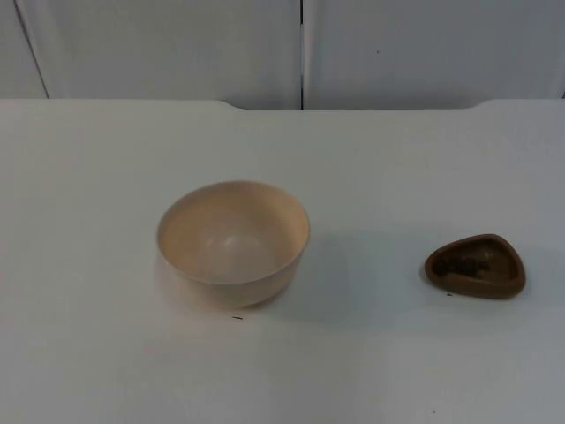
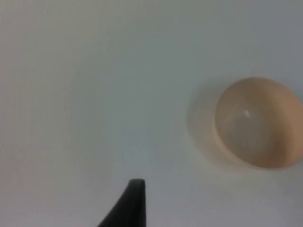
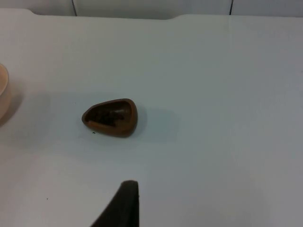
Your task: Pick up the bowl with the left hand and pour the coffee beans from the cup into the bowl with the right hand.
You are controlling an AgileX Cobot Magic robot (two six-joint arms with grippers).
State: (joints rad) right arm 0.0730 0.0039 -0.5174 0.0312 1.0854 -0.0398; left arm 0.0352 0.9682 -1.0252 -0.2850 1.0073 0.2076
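A cream, empty bowl stands upright on the white table, a little left of its middle. A small brown, rounded-triangle cup holding dark coffee beans sits to the bowl's right. In the left wrist view, my left gripper hangs over bare table, well apart from the bowl. The right wrist view has my right gripper above the table, clear of the cup. The bowl's rim also shows there. Nothing is held.
The grey partition wall closes off the table's far edge. A tiny dark speck lies in front of the bowl.
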